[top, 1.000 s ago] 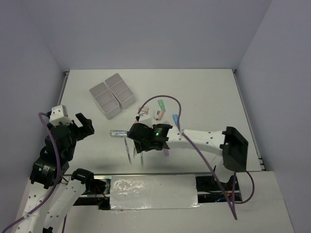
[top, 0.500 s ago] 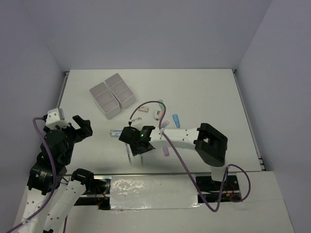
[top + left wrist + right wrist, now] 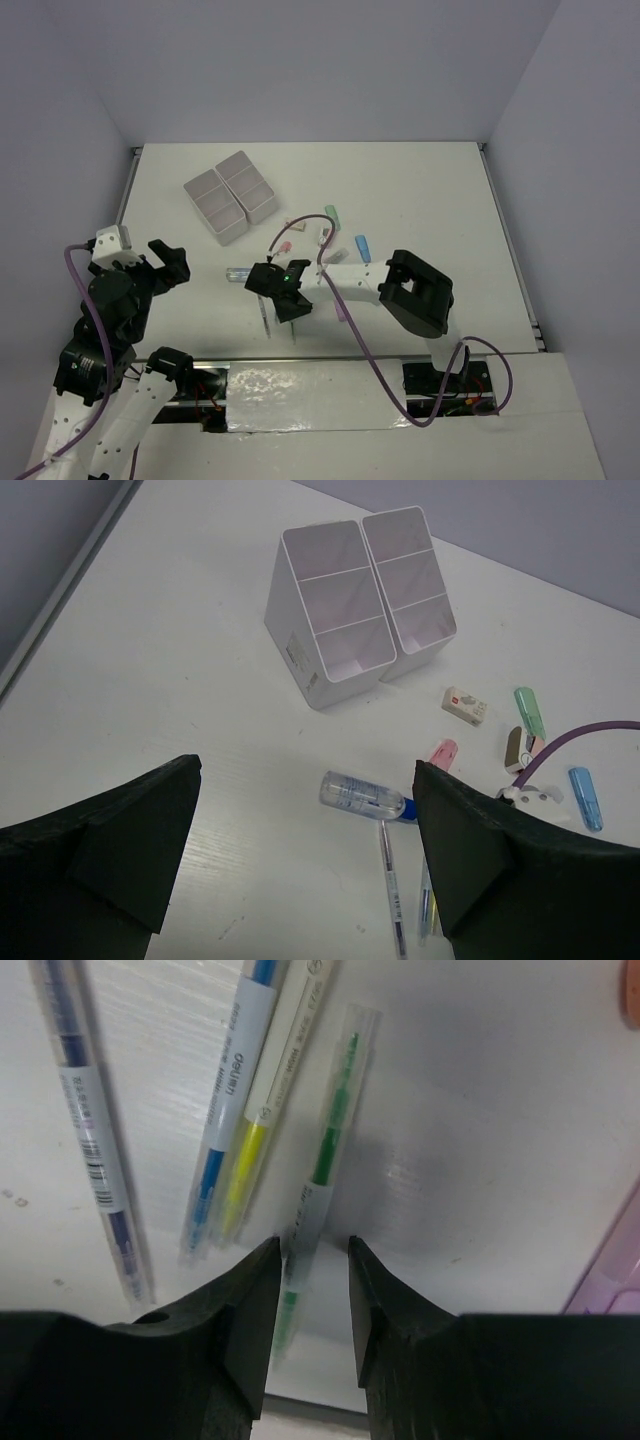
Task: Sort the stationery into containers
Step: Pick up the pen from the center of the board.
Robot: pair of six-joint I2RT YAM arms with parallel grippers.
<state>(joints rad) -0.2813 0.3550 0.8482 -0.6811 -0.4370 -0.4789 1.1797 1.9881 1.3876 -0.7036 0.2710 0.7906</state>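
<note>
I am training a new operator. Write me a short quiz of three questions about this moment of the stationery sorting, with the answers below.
1. True or false: the left gripper is closed on the clear tube.
2. Choose one: the right gripper has its fingers on either side of a pen. Which colour is it? A blue, B yellow, C green.
3. Short answer: how many compartments do the containers show in the left wrist view?

Key
1. False: its jaws are wide open and hold nothing.
2. C: the green pen.
3. Six.
</note>
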